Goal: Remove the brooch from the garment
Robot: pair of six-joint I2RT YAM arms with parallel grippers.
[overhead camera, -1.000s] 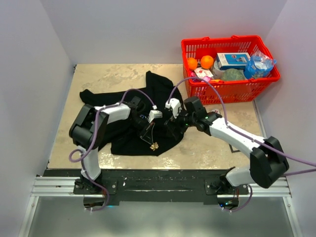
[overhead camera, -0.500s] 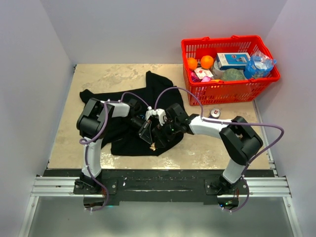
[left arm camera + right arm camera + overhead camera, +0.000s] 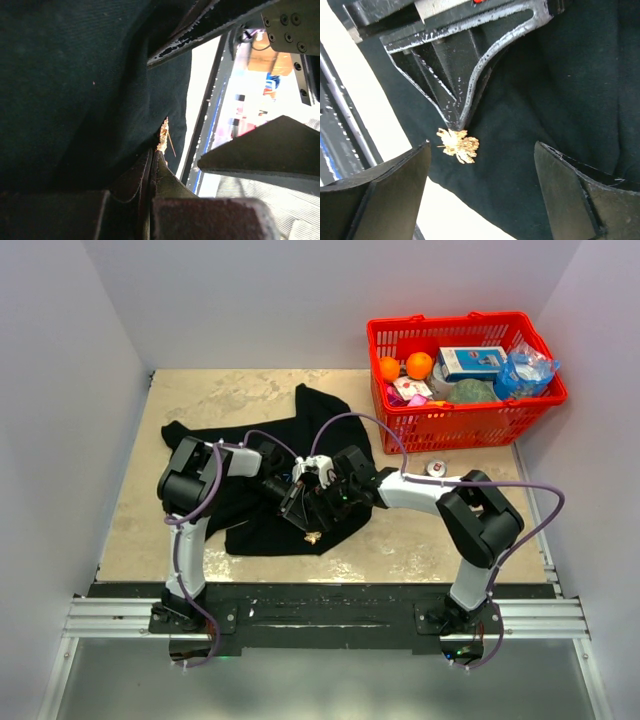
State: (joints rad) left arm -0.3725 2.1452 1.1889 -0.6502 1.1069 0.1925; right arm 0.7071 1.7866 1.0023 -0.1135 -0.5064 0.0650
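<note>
Top external view: nearest the arm bases, the brooch (image 3: 312,536) sits on the near edge of the garment (image 3: 250,530), a small gold leaf-like piece on black cloth, in the same spot as a second ago. What has changed is the right arm. It was stretched out low to the right, and it has now folded in so that the right gripper (image 3: 322,502) is beside the left gripper (image 3: 292,508), just above the brooch.

From the right wrist, the right gripper's jaws stand well apart, one on either side of the brooch and touching neither it nor the cloth. The left gripper's jaws are pressed together on a fold of the garment, their tips right at the brooch. Whether they nip only cloth or the brooch's edge as well, I cannot tell.

This looks like the approach to the pull: one arm braces the cloth and the other has yet to close. The left fingertips crowd the brooch, which leaves little room for the right jaws.

Farther out, the garment spreads left and far across the table (image 3: 400,540). A small round metal thing (image 3: 434,469) lies to the right, and beyond it stands the red basket (image 3: 460,425) of groceries, well apart from the work.
</note>
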